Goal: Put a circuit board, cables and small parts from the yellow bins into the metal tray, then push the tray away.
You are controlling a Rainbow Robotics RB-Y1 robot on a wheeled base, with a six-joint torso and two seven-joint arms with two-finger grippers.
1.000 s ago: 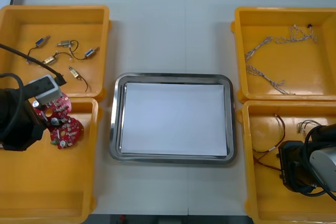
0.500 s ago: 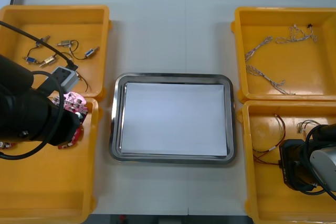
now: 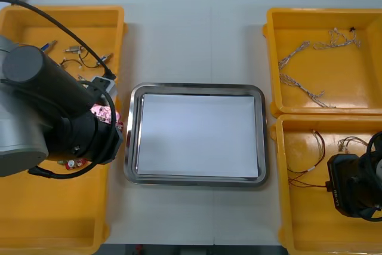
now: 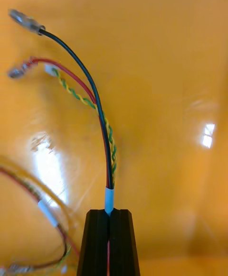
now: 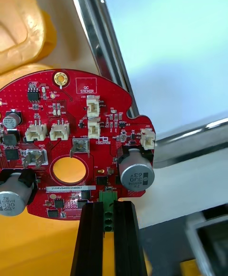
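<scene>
Board: a round red circuit board (image 5: 71, 148), carrying white connectors and silver cylindrical parts, is held at the table's left. Its edge is in the air just left of the tray, and the corner of a yellow bin sits just beside it.
Left gripper: the left gripper (image 5: 108, 208) has its black fingers clamped on the board's edge, at a small green connector.
Tray: a shiny rectangular metal tray (image 3: 197, 88), white inside, stands in the middle of the table between the bins.
Right gripper: the right gripper (image 4: 109, 213) is inside the near right bin (image 3: 304, 225), with its fingers pressed almost together on a thin cable.
Cable: the bundled cable of black, red and twisted yellow wires (image 4: 102, 129) rises from between the fingers and fans out into small end plugs above the orange floor.
Left bins: the far left bin (image 3: 89, 22) holds small metal parts (image 3: 74, 49). The left arm hangs over the near left bin (image 3: 54, 213).
Far right bin: this yellow bin (image 3: 358, 88) holds twisted blue and white cables (image 3: 301, 85).
</scene>
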